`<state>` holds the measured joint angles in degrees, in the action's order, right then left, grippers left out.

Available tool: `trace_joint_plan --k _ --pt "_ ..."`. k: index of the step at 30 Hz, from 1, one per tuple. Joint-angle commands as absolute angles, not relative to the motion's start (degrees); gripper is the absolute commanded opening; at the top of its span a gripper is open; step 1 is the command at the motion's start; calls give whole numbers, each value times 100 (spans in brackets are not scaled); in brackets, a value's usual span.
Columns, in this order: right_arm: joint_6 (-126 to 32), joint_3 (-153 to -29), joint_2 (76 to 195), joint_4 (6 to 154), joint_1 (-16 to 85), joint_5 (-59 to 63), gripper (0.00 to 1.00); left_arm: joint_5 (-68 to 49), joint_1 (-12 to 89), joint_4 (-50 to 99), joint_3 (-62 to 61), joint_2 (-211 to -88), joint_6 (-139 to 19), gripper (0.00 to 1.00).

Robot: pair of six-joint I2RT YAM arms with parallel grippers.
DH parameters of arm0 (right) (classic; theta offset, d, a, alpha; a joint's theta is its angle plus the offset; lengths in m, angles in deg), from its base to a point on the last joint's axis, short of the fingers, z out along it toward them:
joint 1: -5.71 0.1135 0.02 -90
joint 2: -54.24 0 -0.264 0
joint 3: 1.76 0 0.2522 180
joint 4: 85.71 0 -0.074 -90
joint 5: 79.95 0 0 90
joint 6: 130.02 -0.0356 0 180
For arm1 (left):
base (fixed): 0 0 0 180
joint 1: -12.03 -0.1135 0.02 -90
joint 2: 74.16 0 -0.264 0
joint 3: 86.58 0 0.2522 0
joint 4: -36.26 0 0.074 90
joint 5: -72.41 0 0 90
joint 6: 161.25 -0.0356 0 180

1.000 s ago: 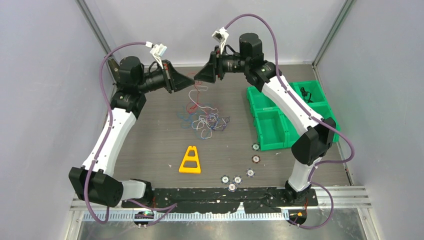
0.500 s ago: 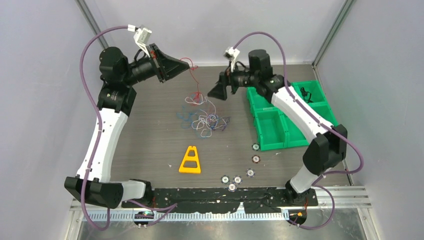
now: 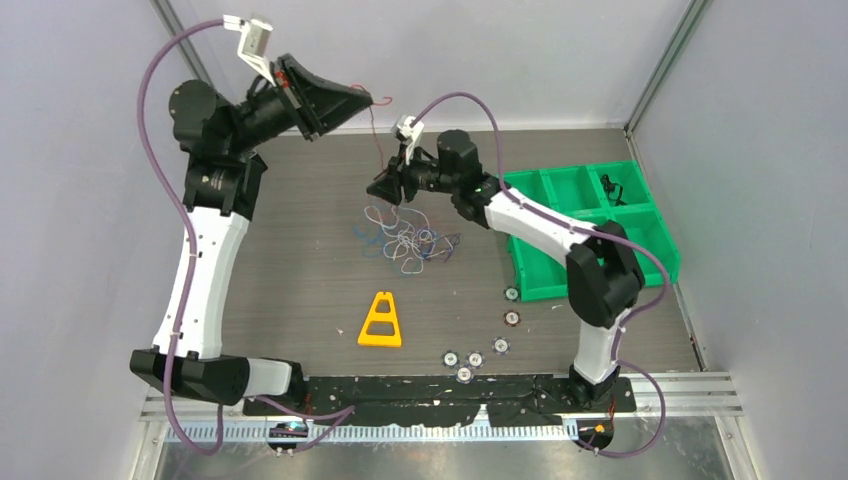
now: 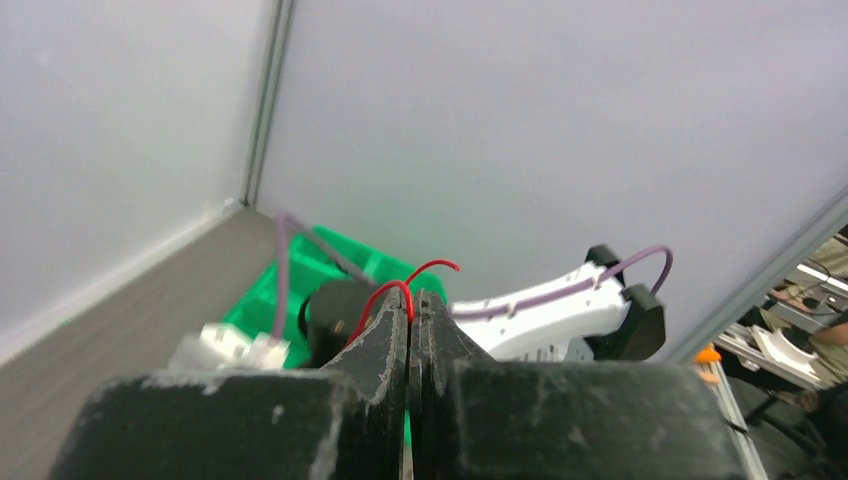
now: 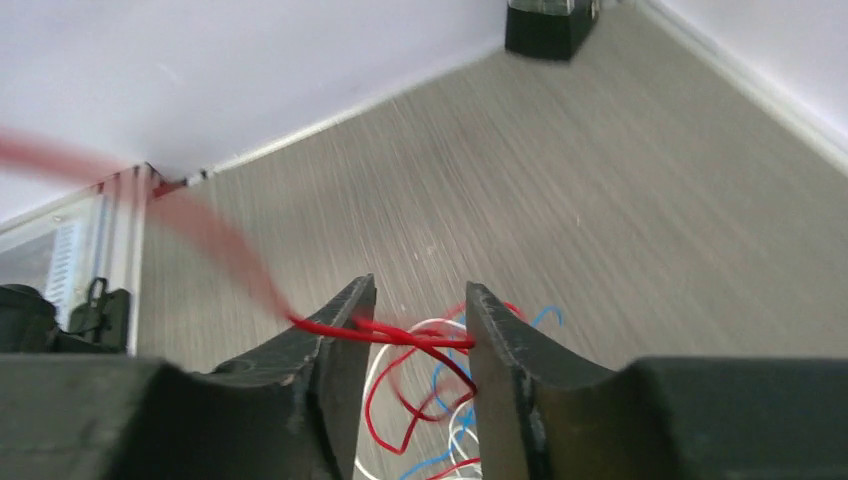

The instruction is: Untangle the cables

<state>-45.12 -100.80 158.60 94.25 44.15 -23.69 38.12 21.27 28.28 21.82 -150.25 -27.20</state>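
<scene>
Across the right claw, a red cable, partly motion-blurred.

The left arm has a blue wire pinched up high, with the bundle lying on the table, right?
Not blue. The left wrist view shows a red wire pinched between the fingers of the left gripper; the bundle does lie on the table.

The left end effector has risen and drawn back toward the far left corner. It pulls the red cable that it pinches up from the cables. The right end effector, which faced it a second ago, has moved left and lower, still well above the cables on the table.
</scene>
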Motion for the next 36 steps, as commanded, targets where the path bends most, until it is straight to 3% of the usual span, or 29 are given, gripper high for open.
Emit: trace_joint_plan --k 1,13,16,24,31,36 --pt "-4517 -9831 16229 9751 4413 -2059 40 3738 1786 3652 3048 -15147 -2115 0" --pt "-4032 -9024 16564 9016 4384 -2047 42 3376 1230 3639 4947 -15713 -2188 0" --pt "-4036 -9112 16536 8620 4350 -2125 63 3458 1052 3724 4885 -15685 -2084 0" --pt "-3495 -9555 15197 7730 4316 -2610 98 3663 1052 4224 3926 -15395 -1689 0" --pt "-3507 -10020 14358 7434 4332 -2912 95 3599 1051 4633 3423 -15227 -1379 0" --pt "-3847 -10905 14919 7731 4406 -2795 95 3581 1059 4785 3430 -15280 -1243 0"
